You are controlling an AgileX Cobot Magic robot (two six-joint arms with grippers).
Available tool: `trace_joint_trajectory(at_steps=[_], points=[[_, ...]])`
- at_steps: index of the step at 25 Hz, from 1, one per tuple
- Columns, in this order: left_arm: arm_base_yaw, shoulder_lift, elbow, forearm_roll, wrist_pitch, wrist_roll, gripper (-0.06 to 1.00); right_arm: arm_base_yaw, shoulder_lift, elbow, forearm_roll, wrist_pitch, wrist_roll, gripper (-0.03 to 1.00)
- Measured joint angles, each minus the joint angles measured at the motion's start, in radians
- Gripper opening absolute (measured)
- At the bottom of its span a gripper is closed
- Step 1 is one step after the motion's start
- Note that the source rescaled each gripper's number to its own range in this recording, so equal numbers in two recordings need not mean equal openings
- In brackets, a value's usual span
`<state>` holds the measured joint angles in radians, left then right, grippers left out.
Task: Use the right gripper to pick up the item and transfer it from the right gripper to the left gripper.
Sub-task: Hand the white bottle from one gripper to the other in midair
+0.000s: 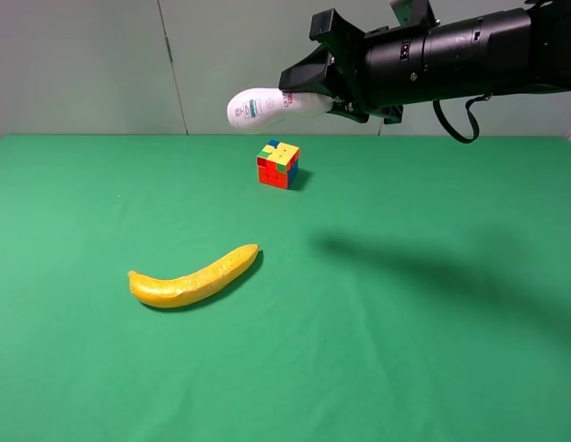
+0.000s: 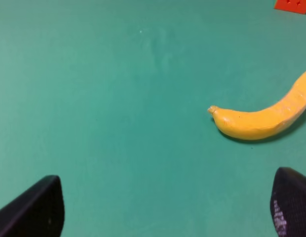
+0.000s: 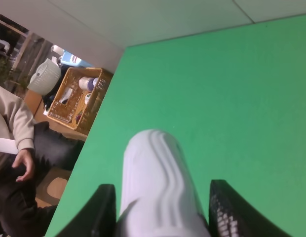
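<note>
A smooth green table [image 1: 433, 368] fills the scene, backed by a pale panelled wall [image 1: 83, 64]. Past the table's edge sits a woven wicker basket [image 3: 76, 101] holding a few pale containers too small to identify, with a seated person [image 3: 12, 123] in a beige top beside it.

The right gripper [image 1: 313, 90] is clenched on the bottle [image 1: 258, 108], glossy white waisted plastic held sideways high above the far middle of the table, its rounded base pointing left. Under it sits a multicoloured puzzle cube [image 1: 278, 164]. A curved yellow banana [image 1: 193, 278] lies nearer, left of centre.

The left gripper [image 2: 168, 197] is released, its matte black fingers [image 2: 34, 210] spread wide over bare green.
</note>
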<state>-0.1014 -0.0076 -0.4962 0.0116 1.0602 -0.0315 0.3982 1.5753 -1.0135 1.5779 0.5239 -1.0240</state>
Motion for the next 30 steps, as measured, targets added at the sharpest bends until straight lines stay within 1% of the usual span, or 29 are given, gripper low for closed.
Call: trace_joint_trajectory(at_steps=[4, 9, 17, 21, 28, 30], points=[[0.000, 0.000, 0.000, 0.000, 0.000, 0.000, 0.78, 0.000, 0.000, 0.000, -0.044, 0.001, 0.030, 0.03], [0.000, 0.000, 0.000, 0.000, 0.000, 0.000, 0.78, 0.000, 0.000, 0.000, -0.064, 0.006, 0.035, 0.03], [0.000, 0.000, 0.000, 0.002, 0.000, 0.000, 0.78, 0.000, 0.000, 0.000, -0.070, 0.033, 0.035, 0.03], [0.000, 0.000, 0.000, 0.031, 0.000, 0.014, 0.78, 0.000, 0.000, 0.000, -0.073, 0.052, 0.035, 0.03], [0.000, 0.000, 0.000, 0.032, 0.000, 0.020, 0.78, 0.000, 0.000, 0.000, -0.073, 0.066, 0.035, 0.03], [0.000, 0.000, 0.000, 0.044, -0.002, 0.031, 0.78, 0.000, 0.000, 0.000, -0.073, 0.073, 0.035, 0.03]])
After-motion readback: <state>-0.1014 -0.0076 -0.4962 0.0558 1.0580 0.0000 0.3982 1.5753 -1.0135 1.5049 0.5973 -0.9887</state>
